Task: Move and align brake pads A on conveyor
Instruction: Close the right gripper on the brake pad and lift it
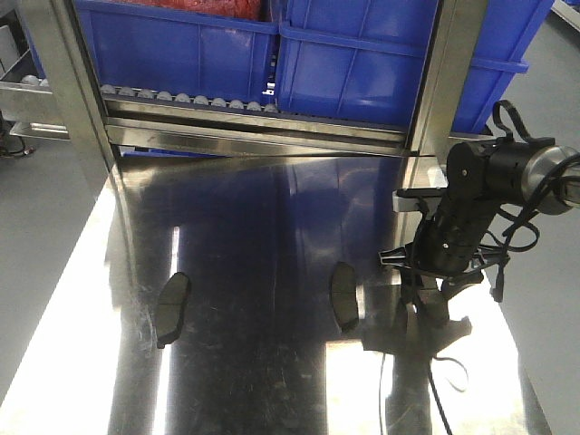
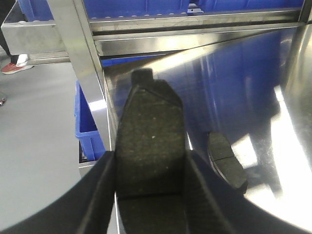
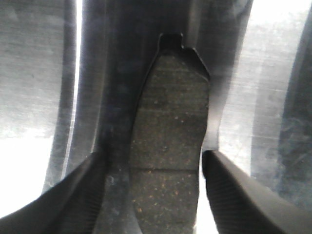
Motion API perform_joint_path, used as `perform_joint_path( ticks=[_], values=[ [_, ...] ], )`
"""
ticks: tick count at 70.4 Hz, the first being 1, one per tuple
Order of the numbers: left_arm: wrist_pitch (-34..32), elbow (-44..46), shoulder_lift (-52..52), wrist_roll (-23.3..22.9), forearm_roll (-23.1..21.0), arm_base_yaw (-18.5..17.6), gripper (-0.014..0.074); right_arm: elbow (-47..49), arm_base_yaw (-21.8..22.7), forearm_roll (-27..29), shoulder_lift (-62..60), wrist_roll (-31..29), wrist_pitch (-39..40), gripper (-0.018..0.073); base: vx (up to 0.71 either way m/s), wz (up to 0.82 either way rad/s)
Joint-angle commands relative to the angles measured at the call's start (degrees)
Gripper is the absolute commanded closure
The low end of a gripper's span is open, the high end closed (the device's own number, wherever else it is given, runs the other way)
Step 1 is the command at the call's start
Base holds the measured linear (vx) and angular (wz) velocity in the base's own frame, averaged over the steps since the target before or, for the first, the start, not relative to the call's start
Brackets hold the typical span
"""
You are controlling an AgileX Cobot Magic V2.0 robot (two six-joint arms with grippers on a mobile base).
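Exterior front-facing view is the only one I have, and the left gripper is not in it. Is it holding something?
Observer: Yes. In the left wrist view the left gripper is shut on a held brake pad, friction face toward the camera.
Operator: And is the right gripper shut on its pad?
Observer: It seems not. The right gripper straddles the right-side brake pad, but a bright gap shows between that pad and one finger.

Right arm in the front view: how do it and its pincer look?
The right arm is black, with a grey round housing at one joint and loose black cables looping beside it. Its pincer is black; the fingers have finely ribbed surfaces.
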State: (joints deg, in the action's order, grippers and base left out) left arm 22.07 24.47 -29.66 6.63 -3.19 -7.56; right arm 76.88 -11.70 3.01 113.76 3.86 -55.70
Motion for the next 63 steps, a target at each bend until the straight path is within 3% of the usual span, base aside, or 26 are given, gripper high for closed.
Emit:
perform_joint_path(
  ticks=[1,19,31,63],
  values=[
    [-5.6,1.6,0.0,-0.1,-0.4,-0.1,0.0603,1.6,0.0,-0.2,-2.7,0.1,1.0,0.0252,0.0,0.0],
    [-5.6,1.6,0.0,-0.1,-0.4,-0.1,0.0603,1.6,0.0,-0.7,-2.7,0.0,1.0,0.0575,0.0,0.0],
    [-5.6,1.6,0.0,-0.1,-0.4,-0.1,0.0603,0.8,0.0,-0.7,-5.1,0.0,3.1,0.0569,0.0,0.0],
    [-5.6,1.6,0.0,-0.1,-0.4,-0.1,0.0603,-19.0,0.1,-4.4,-30.9,-0.4,24.6,0.0569,0.0,0.0]
  ],
)
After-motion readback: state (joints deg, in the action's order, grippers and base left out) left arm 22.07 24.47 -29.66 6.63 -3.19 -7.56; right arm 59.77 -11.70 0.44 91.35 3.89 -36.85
